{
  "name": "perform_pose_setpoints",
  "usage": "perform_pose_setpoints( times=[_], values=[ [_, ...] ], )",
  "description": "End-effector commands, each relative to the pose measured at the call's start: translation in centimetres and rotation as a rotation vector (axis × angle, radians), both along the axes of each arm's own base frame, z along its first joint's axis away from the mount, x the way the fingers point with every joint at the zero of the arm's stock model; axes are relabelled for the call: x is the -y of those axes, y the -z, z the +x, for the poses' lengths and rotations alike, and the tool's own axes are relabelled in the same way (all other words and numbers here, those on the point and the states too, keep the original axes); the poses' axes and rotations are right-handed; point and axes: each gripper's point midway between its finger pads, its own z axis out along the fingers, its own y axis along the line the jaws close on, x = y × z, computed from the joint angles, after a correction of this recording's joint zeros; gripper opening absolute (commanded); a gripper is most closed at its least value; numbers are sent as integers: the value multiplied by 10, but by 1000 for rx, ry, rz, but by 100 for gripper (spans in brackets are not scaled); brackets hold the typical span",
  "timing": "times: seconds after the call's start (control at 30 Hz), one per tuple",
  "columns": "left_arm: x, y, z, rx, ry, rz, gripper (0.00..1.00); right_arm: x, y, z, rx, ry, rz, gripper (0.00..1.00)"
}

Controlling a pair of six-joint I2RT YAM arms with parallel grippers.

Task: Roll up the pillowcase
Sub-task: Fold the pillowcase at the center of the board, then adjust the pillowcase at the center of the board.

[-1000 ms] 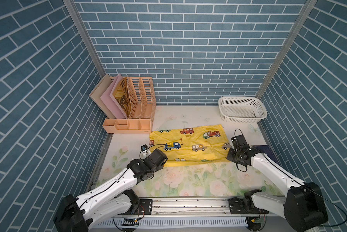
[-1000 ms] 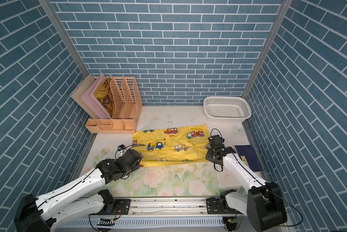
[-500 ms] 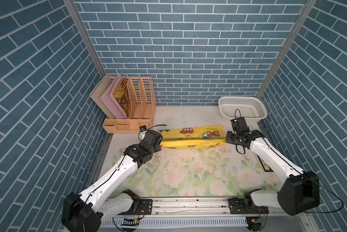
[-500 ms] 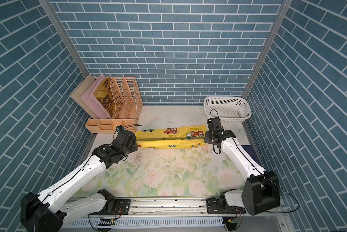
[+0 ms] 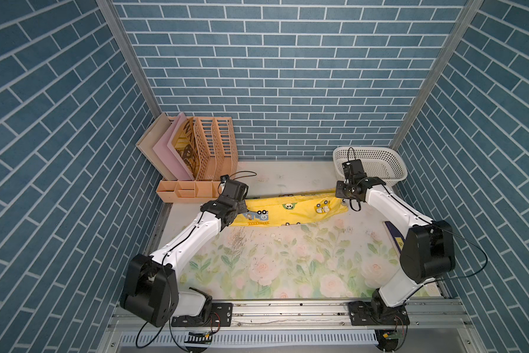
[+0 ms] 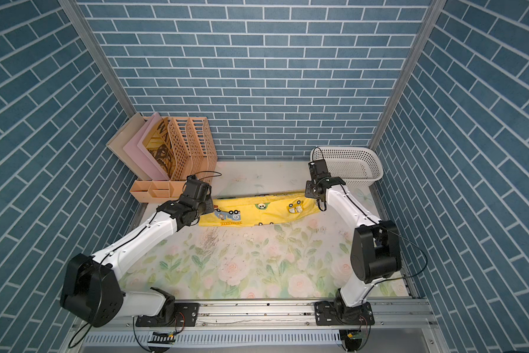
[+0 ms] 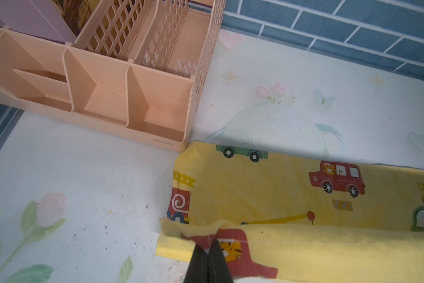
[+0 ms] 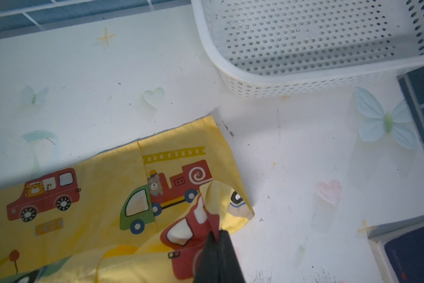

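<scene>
**A:** Pillowcase, form and position?

**B:** Thin yellow fabric printed with cars and fire engines. It lies as a long narrow band on the floral mat, with one long edge doubled over into a soft fold. One corner sits just beside the front corner of the peach plastic organiser, which has lattice sides and open trays. The band runs away from there.

**A:** Left gripper?

**B:** Black fingers pinched together on the folded edge at the organiser end.

**A:** Right gripper?

**B:** Also clamped tight, on a puckered corner at the end far from the organiser; the cloth is drawn into a small peak. The white perforated basket stands beyond that end, well apart from the organiser and clear of the fabric.
</scene>
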Motion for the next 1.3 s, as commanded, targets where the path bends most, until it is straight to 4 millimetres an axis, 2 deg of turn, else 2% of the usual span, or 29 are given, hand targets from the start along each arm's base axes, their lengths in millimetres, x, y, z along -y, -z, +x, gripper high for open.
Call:
perform_pose_setpoints(
  times=[0.0, 0.23, 0.27, 0.3, 0.33, 0.37, 0.43, 0.47, 0.5, 0.57, 0.7, 0.73, 0.77, 0.8, 0.83, 0.9, 0.93, 0.97, 1.0, 1.1, 1.27],
  values=[
    [-9, 4, 9, 2, -7, 17, 0, 2, -2, 17, 20, -7, -38, 0],
    [-16, 14, 27, -33, -25, 37, 0, 6, 3, 37, 11, 11, -77, 0],
    [-16, 15, 31, -35, -25, 36, 0, 5, 6, 41, 4, 8, -80, 2],
    [-16, 15, 35, -33, -26, 37, 4, 7, 7, 46, 0, 18, -89, 6],
    [-16, 16, 37, -36, -25, 40, 14, 8, 7, 49, -1, 25, -96, 18],
    [-15, 14, 40, -34, -28, 44, 34, 10, 6, 53, 0, 37, -106, 36],
    [-21, 9, 44, -34, -60, 68, 64, 13, -1, 59, 7, 49, -117, 57],
    [-27, 5, 43, -28, -84, 86, 89, 13, -6, 61, 15, 50, -120, 80],
    [-30, -1, 43, -15, -100, 96, 100, 11, -12, 61, 24, 41, -116, 100],
    [-34, -15, 38, 16, -117, 92, 100, 10, -23, 58, 47, 34, -107, 100],
    [-35, -43, 17, 112, -117, 59, 100, -4, -49, 31, 139, -29, -60, 100],
    [-36, -47, 10, 133, -117, 65, 94, -9, -52, 23, 172, -50, -24, 99],
    [-34, -48, 4, 152, -107, 66, 82, -17, -51, 14, 190, -83, 16, 96],
    [-28, -45, -1, 169, -83, 55, 65, -26, -44, 5, 205, -120, 63, 89],
    [-17, -39, -4, 184, -43, 26, 51, -35, -38, -3, 222, -150, 104, 76],
    [6, -18, -4, 173, 48, -37, 28, -42, -10, -16, 195, -162, 130, 32],
    [16, -5, -2, 146, 75, -49, 16, -47, 5, -20, 165, -169, 135, 14],
    [23, 7, 2, 113, 94, -38, 8, -53, 17, -23, 143, -181, 130, 5],
    [30, 18, 8, 85, 109, -14, 0, -57, 27, -24, 129, -185, 116, 2],
    [42, 36, 27, 55, 125, 22, 0, -66, 46, -22, 100, -182, 93, 0],
    [57, 58, 56, 25, 127, 43, 0, -90, 52, -8, 60, -227, 73, 0]
  ],
)
